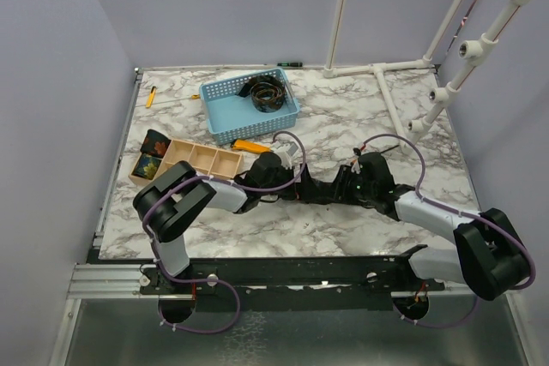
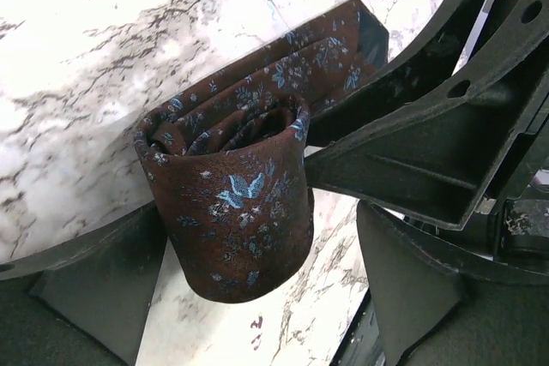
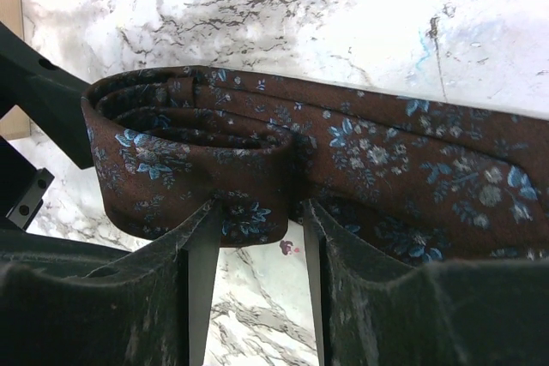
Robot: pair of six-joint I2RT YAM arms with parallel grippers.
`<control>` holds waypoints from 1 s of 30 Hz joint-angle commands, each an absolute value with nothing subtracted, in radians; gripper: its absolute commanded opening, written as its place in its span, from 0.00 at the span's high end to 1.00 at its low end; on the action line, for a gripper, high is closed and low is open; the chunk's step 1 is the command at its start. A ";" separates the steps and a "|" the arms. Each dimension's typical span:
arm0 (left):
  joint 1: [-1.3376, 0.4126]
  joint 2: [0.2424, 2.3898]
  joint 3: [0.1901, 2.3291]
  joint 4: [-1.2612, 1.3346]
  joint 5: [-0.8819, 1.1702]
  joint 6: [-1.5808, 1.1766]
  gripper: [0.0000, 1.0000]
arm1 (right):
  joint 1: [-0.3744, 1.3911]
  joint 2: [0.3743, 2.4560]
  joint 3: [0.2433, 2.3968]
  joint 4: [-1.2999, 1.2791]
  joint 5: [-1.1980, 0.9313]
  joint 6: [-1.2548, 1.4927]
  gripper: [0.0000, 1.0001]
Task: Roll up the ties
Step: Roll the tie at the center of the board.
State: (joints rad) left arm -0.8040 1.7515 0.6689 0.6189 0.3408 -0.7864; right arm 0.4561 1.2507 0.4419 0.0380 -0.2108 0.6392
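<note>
One tie, brown with small blue flowers, lies on the marble table (image 1: 343, 109) between my two arms (image 1: 319, 189). One end is rolled into a coil (image 2: 227, 203) standing on its edge, and its flat tail (image 3: 429, 169) runs off to the side. My left gripper (image 2: 257, 242) is open and straddles the coil, which lies against one finger (image 2: 94, 272) with a gap to the other. My right gripper (image 3: 259, 212) is part open at the coil's outer wall where the tail leaves it. Its fingers (image 2: 403, 126) show in the left wrist view.
A blue basket (image 1: 225, 117) at the back holds another dark coiled tie (image 1: 268, 92). A wooden divider tray (image 1: 202, 159) at the left holds dark coils (image 1: 147, 166). An orange tool (image 1: 249, 145) lies between them. A white pipe frame (image 1: 386, 100) stands at the back right.
</note>
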 commanded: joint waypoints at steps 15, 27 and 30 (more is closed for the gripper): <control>-0.801 1.848 0.702 0.693 0.452 -0.814 0.78 | 0.443 1.228 0.434 0.023 -0.195 0.642 0.56; -0.801 1.716 0.801 0.108 0.287 -0.641 1.00 | 0.437 1.116 0.515 -0.231 0.149 0.691 0.54; -0.801 1.670 0.851 -0.124 0.190 -0.572 1.00 | 0.436 1.158 0.516 -0.226 0.128 0.692 0.57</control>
State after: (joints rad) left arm -0.7944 1.7412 0.7860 0.3061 0.3523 -0.7155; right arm 0.4431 1.1152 0.4995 -0.1612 0.0547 0.6800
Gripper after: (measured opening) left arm 0.225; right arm 0.447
